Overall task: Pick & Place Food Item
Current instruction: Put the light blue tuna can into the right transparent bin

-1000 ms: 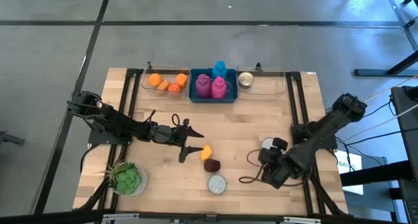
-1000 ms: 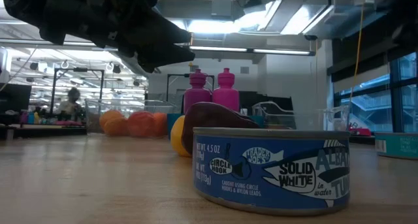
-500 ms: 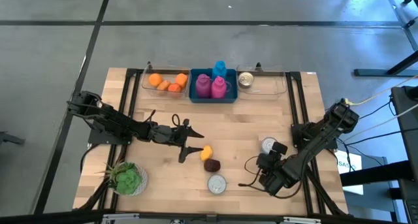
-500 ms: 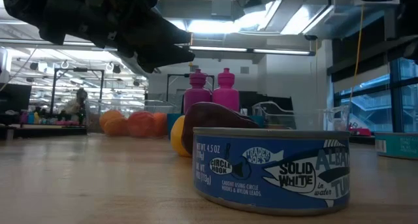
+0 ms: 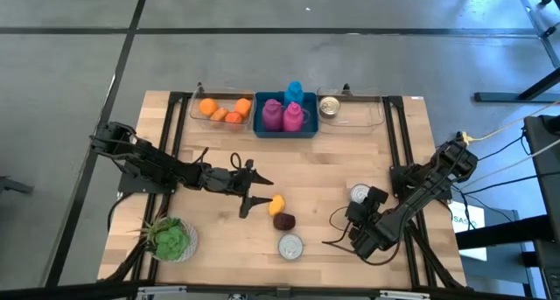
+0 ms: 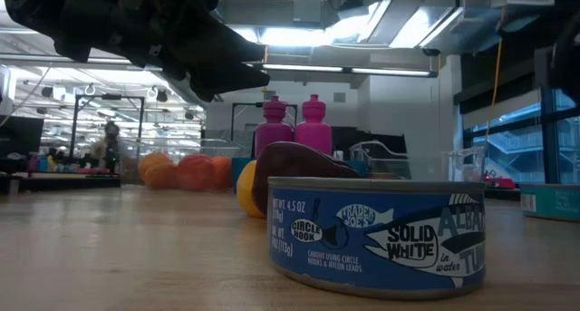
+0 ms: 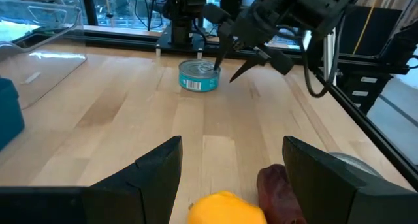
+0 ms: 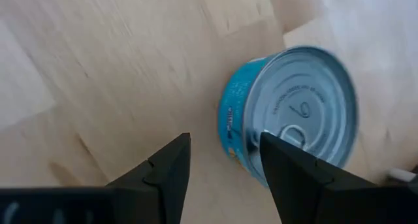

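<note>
Cans of tuna number two on the wooden table: one tuna can sits at the lower middle of the high view, and a second tuna can sits at the right, close to the right gripper. In the low view the near can reads "Trader Joe's", "Solid White" and "Circle Hook".

Two pink bottles stand in a blue bin at the top middle, with a blue-topped one behind. Oranges fill a clear tray at the upper left. A green plant sits at the lower left.

The left gripper is open and holds nothing. Just beside it lie a yellow-orange food piece and a dark brown food piece, touching. The right gripper's fingers are apart, holding nothing.
</note>
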